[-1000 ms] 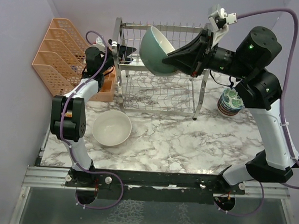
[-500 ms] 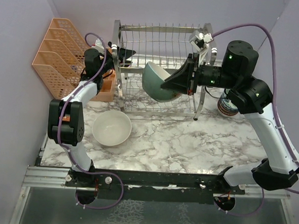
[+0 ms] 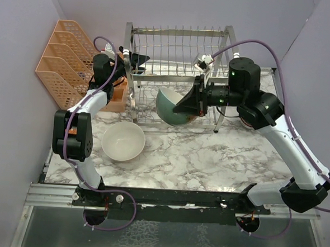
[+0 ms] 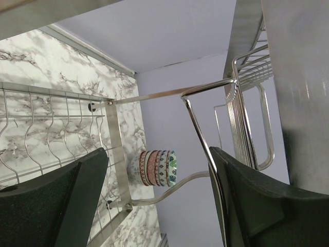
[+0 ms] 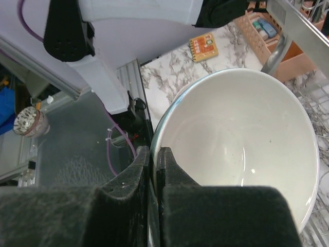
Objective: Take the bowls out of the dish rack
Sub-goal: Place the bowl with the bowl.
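Right gripper point(image 5: 152, 154) holds bowl point(image 5: 241, 139); underside hidden, maybe airborne.

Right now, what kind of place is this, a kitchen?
Probably a pretend kitchen counter for robot practice: a marble-look table, a metal dish rack, a teal bowl and a cream bowl.

The teal bowl point(image 3: 167, 104) is blue-green outside and glossy off-white inside. The cream bowl point(image 3: 123, 141) shows a plain pale interior. The dish rack point(image 3: 176, 37) is shiny silver wire. The small bowls point(image 4: 157, 168) carry red, blue and green patterns on white. The counter point(image 3: 208, 154) is white marble veined with grey, and the organizer point(image 3: 57, 61) is orange mesh.
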